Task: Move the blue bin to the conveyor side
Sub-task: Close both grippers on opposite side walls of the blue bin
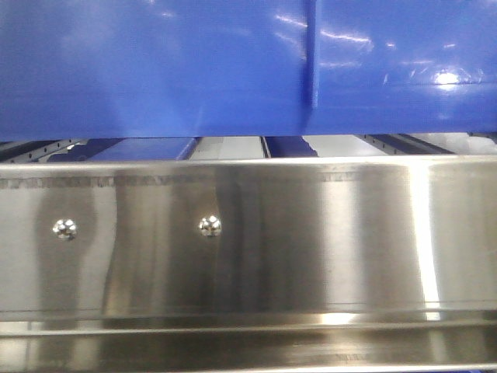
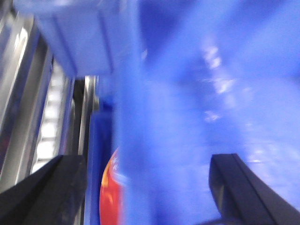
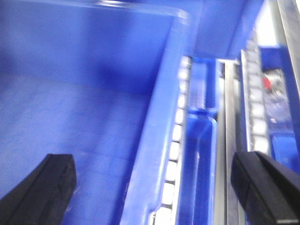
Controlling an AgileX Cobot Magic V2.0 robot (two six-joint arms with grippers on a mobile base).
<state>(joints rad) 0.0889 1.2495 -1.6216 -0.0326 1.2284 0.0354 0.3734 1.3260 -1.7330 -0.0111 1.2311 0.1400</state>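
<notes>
Nearest my front camera is the rack's shiny steel front panel (image 1: 248, 233) with two bolts (image 1: 210, 225). White roller tracks (image 3: 174, 154) run behind it. The blue bin (image 1: 155, 70), glossy with one vertical rib showing, hangs over the rack just above that panel. My left gripper (image 2: 147, 164) and right gripper (image 3: 152, 161) are both spread wide. Each straddles a bin wall and grips nothing.
</notes>
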